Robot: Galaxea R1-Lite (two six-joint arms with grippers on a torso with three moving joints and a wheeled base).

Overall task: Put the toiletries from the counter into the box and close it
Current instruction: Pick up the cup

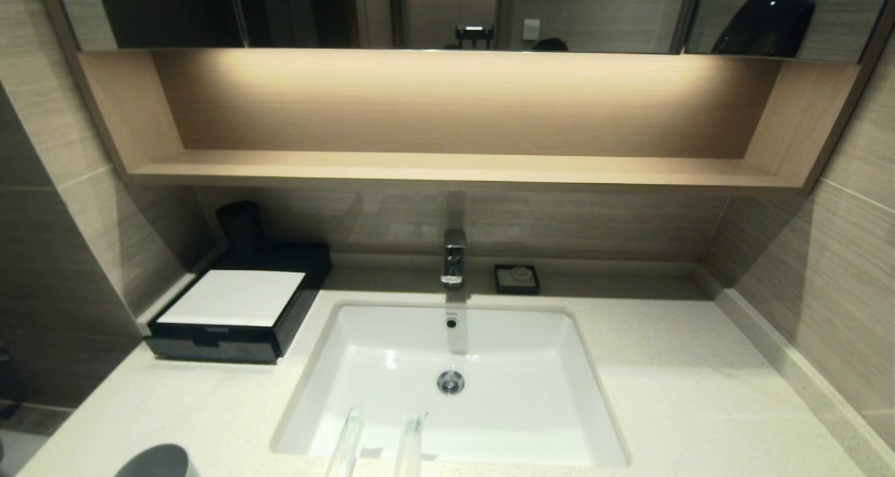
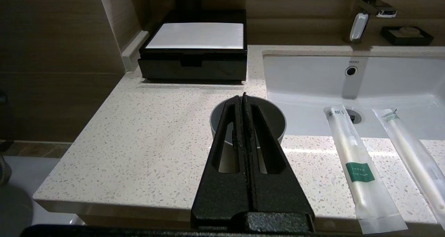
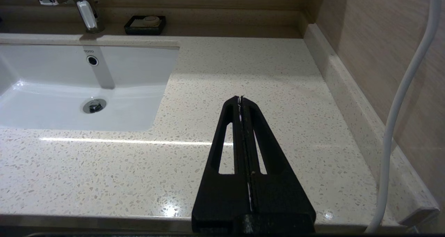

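Two long clear-wrapped toiletry packets lie side by side on the counter's front edge, their far ends over the sink rim: one with a green mark (image 2: pixel 358 164) (image 1: pixel 346 440) and a second (image 2: pixel 413 157) (image 1: pixel 409 442) to its right. The black box (image 1: pixel 238 316) (image 2: pixel 196 49) with a white top panel stands at the back left, its front drawer shut. My left gripper (image 2: pixel 242 96) is shut and empty, held over the counter's front edge in front of a grey cup. My right gripper (image 3: pixel 240 98) is shut and empty over the right part of the counter (image 3: pixel 264 77). Neither gripper shows in the head view.
A light grey cup (image 2: pixel 248 120) (image 1: pixel 157 461) stands at the front left, just beyond my left fingertips. The white sunken sink (image 1: pixel 391 351) fills the middle, with a faucet (image 1: pixel 454 257) and a small black soap dish (image 1: pixel 517 279) behind. A white cable (image 3: pixel 399 108) hangs at the right wall.
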